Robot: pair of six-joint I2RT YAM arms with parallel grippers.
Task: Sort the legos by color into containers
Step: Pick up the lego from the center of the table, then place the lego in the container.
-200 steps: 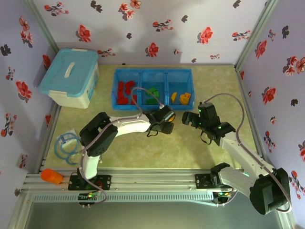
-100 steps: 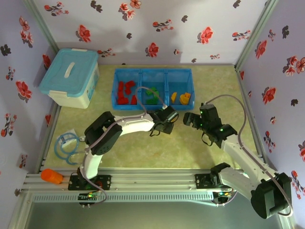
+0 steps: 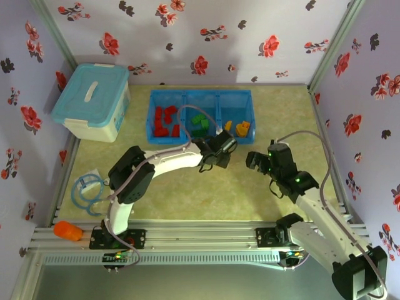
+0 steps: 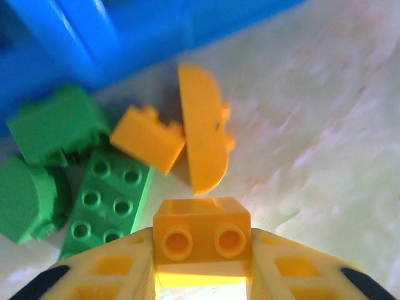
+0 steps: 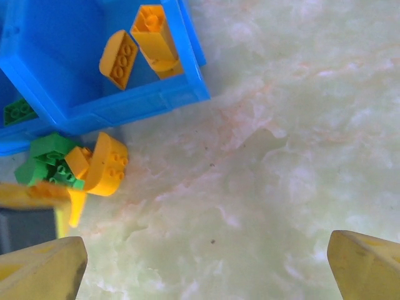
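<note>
One yellow-orange brick is pinched between the fingers of the left gripper, its two studs turned toward the wrist camera. It is gripped by its side faces, probably so it can be carried off without the neighbours being dragged along. Whether it is already clear of the table cannot be told.

A loose pile is noted just outside the near wall of the blue tray. It contains a green plate, further green bricks, a small orange brick and a half-round orange piece. Three yellow-orange pieces are already lodged in the tray's right compartment, judged to be the destination.

The right gripper is held back over bare table with its jaws spread wide and nothing between them, presumably to leave the pile free.

Against the frame a second earlier, the left gripper is found closer to the tray. The right gripper has been drawn back toward the near right.
</note>
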